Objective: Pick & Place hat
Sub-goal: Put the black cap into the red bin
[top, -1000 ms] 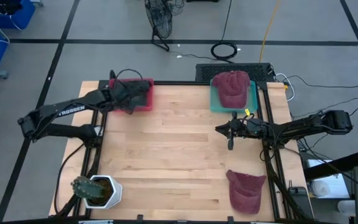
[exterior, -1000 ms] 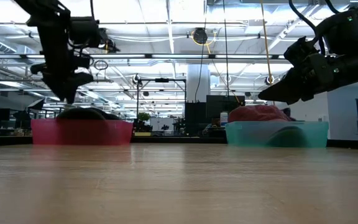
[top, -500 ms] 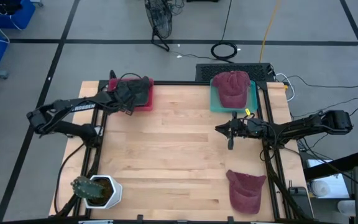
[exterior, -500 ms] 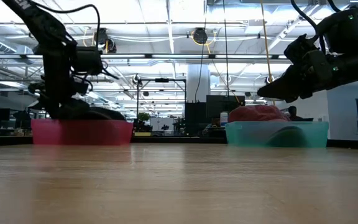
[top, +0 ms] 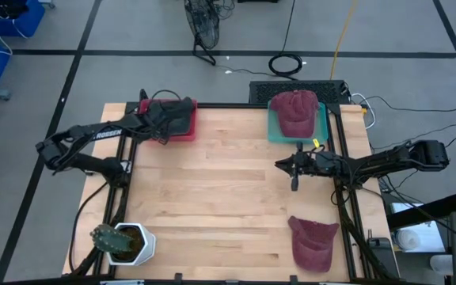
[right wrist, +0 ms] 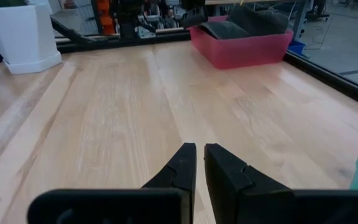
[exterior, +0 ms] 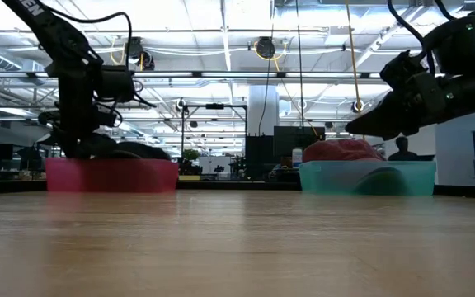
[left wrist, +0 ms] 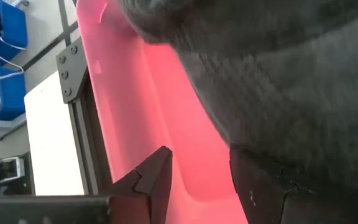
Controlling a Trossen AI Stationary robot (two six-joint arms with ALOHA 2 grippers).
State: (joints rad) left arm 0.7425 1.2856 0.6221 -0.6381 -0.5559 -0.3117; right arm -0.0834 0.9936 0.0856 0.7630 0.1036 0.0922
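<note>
1. High view: my left claw (top: 163, 125) is down in the pink bin (top: 182, 135) at the table's (top: 228, 198) far left corner, over the dark hat (top: 172, 117) lying in it. A maroon hat (top: 294, 111) sits in the teal bin (top: 274, 127) at the far right. A second maroon hat (top: 313, 241) lies loose at the table's near right edge, in no bin. My right claw (top: 294, 169) hovers near the right edge between the teal bin and that loose hat. A white planter (top: 129, 244) stands at the near left corner.

2. Low view: my left claw (exterior: 79, 140) dips just behind the pink bin's (exterior: 111, 175) wall, beside the dark hat's crown (exterior: 138, 151). My right claw (exterior: 368, 125) hangs in the air, clear of the teal bin (exterior: 367, 177) and its maroon hat (exterior: 342, 151).

3. Left wrist view: my fingers (left wrist: 149, 180) stand apart, released, one above the pink bin's (left wrist: 166, 130) floor and the other at the dark hat (left wrist: 278, 81). I grip nothing.

4. Right wrist view: my right fingers (right wrist: 182, 165) are clenched almost together on nothing, above bare table (right wrist: 117, 118); the pink bin (right wrist: 241, 43) and dark hat (right wrist: 247, 22) lie far across.

5. My judgement: two hats look placed, and the loose maroon hat remains to be picked and binned.
</note>
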